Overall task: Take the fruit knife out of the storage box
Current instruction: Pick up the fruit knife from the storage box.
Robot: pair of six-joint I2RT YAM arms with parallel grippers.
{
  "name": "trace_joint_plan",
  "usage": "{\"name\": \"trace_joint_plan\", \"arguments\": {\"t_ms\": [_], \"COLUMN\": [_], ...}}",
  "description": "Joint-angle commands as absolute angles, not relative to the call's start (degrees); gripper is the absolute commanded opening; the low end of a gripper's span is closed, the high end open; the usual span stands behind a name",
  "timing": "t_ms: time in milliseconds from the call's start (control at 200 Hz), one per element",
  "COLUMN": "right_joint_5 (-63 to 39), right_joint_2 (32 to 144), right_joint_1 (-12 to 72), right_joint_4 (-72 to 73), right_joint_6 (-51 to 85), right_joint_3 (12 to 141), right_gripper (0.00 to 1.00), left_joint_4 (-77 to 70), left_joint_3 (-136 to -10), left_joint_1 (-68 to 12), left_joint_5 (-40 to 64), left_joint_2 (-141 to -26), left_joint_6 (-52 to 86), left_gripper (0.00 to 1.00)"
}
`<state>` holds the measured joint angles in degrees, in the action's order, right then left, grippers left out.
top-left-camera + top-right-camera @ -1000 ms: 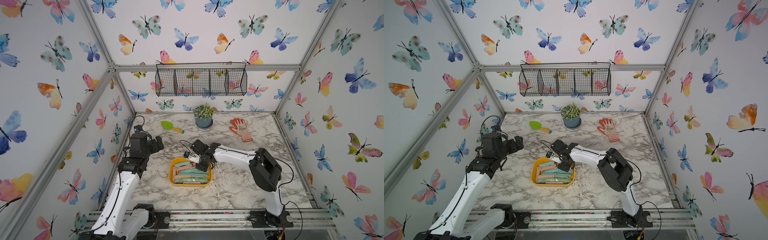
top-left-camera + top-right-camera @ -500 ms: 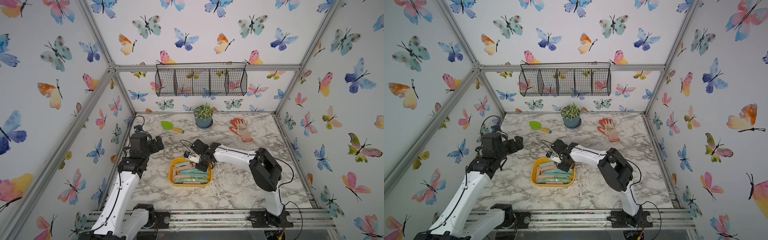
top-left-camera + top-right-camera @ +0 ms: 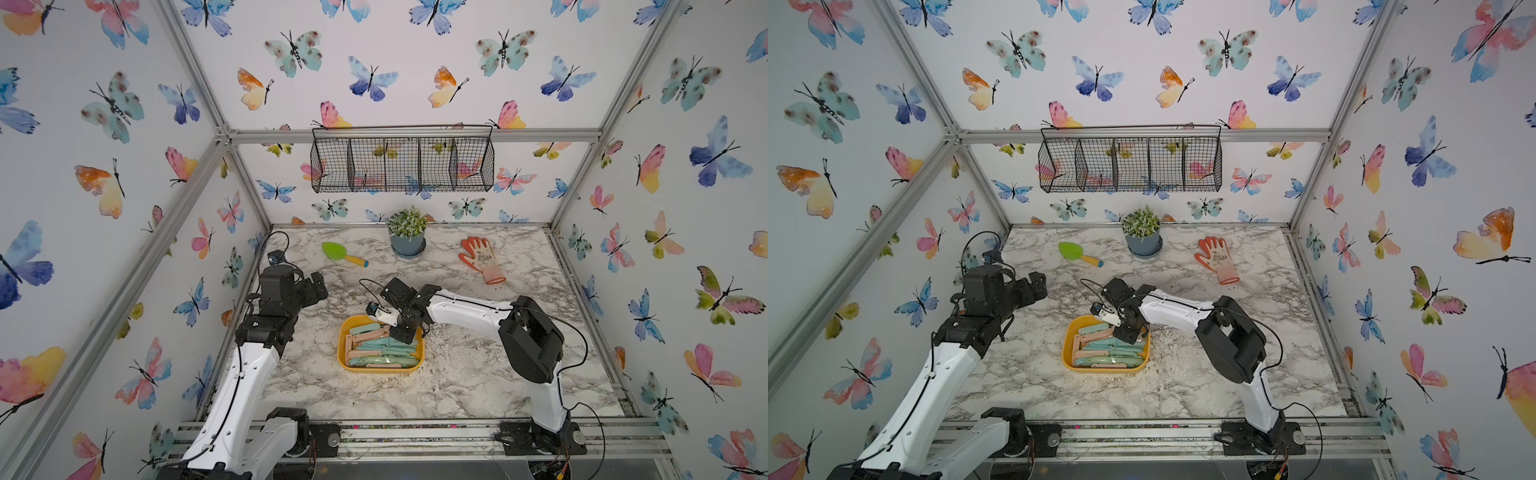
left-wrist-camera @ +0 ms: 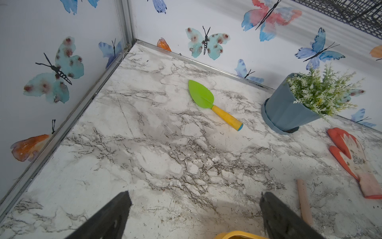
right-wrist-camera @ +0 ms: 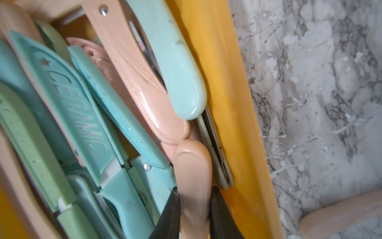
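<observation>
The yellow-orange storage box point(image 3: 343, 345) point(image 3: 1068, 347) sits mid-table, filled with several teal, green and pink fruit knives. My right gripper point(image 5: 195, 190) reaches into the box's far right corner point(image 3: 404, 332). Its jaws are shut on the rounded end of a pink fruit knife point(image 5: 193, 163), which lies beside the box's yellow wall point(image 5: 227, 103). My left gripper point(image 4: 196, 196) point(image 3: 315, 286) hangs open over bare marble left of the box and holds nothing. The box rim point(image 4: 237, 234) just shows between its fingers.
A pink knife point(image 4: 303, 200) point(image 5: 341, 213) lies on the marble just outside the box. At the back are a green trowel point(image 3: 343, 253), a potted plant point(image 3: 407, 239) and an orange glove point(image 3: 482, 259). A black wire basket point(image 3: 401, 164) hangs on the back wall.
</observation>
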<state>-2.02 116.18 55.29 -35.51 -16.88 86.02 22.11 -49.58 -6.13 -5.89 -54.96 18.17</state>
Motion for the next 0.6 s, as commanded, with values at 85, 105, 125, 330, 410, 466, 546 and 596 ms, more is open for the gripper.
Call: {"name": "trace_joint_plan", "arguments": {"t_ms": [85,105,125,330,410,466,546,596], "right_joint_5": [-3.3,-3.5,-3.7,-5.1,-5.8,-6.1,-6.5,-6.6], "right_joint_2": [112.7,112.6,112.4,111.1,110.5,110.1,109.5,109.2], "right_joint_1": [55.5,55.5,55.5,54.6,53.6,52.7,51.0,49.8], "right_joint_4": [-34.6,-34.5,-34.4,-34.2,-34.2,-34.3,-34.6,-34.5], "right_joint_6": [-14.2,-14.0,-13.8,-10.7,-8.7,-7.2,-4.9,-3.5], "right_joint_3": [88.1,88.1,88.3,90.8,91.9,92.6,93.5,93.8], "right_gripper": [0.19,0.18,0.18,0.18,0.17,0.17,0.17,0.17], "left_joint_4": [22.1,22.1,22.1,22.1,22.1,22.1,22.1,22.1], "left_joint_3": [-49.0,-49.0,-49.0,-49.0,-49.0,-49.0,-49.0,-49.0], "left_joint_1": [-6.3,-6.2,-6.3,-6.2,-6.3,-6.2,-6.2,-6.3], "left_joint_5": [-6.5,-6.5,-6.6,-6.4,-6.3,-6.3,-6.2,-6.2], "left_joint_2": [-54.3,-54.3,-54.2,-54.1,-54.0,-54.0,-54.0,-54.0], "left_joint_6": [17.6,17.6,17.6,17.6,17.6,17.6,17.6,17.6], "left_gripper": [0.99,0.98,0.98,0.98,0.98,0.98,0.98,0.98]}}
